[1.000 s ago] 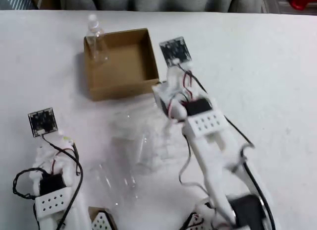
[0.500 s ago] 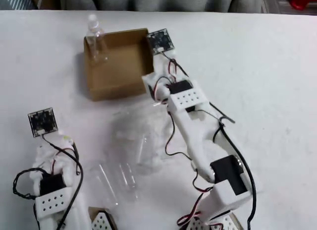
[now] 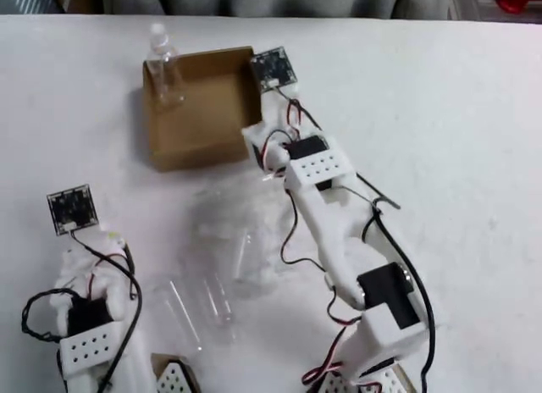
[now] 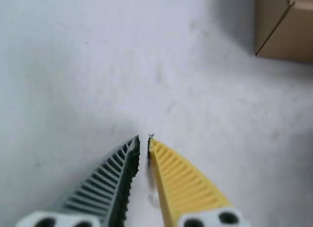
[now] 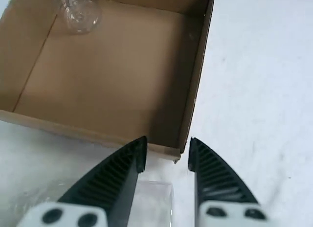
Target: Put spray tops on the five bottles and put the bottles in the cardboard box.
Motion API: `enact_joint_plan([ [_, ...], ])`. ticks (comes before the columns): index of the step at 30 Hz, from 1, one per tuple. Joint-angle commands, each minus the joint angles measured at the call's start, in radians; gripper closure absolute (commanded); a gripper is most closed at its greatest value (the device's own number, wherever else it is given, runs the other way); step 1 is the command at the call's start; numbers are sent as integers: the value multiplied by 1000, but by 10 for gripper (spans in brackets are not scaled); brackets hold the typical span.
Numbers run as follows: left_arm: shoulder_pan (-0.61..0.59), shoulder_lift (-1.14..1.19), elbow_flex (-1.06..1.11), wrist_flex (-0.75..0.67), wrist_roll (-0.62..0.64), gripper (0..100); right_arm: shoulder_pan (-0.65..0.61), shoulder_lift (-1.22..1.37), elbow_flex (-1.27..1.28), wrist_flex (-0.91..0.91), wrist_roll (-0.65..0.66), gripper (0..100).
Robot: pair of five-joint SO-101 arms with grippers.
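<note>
Left gripper [image 4: 143, 139], 8 o'clock: fingers pressed together. Loose bottles [image 3: 207, 300] lie near 6. They're likely light, slick and crushable, so pinch the neck. Right gripper [image 5: 166, 153] is spread at the cardboard box [image 3: 207, 147], 11 o'clock, with one capped bottle [image 3: 163, 67] inside.

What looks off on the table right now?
Clear plastic bottles lie on their sides on the white table between the arms; one capped clear bottle stands upright in the brown cardboard box. Nothing looks spilled or damaged.
</note>
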Motion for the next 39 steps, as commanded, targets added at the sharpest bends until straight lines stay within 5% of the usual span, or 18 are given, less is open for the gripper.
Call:
enact_joint_plan([
  [1,15,-18,-11,-26,-9,962,-2,15,-60,-27,9,876],
  [14,15,-18,-9,-25,-9,962,-16,4,-58,4,-101,876],
  [24,15,-18,-18,-20,-29,964,-25,-302,-52,487,-94,878],
  [31,15,-13,-124,112,-28,965,143,-407,-49,809,21,879],
  [39,15,-12,-411,327,-32,965,410,-550,218,742,157,879],
])
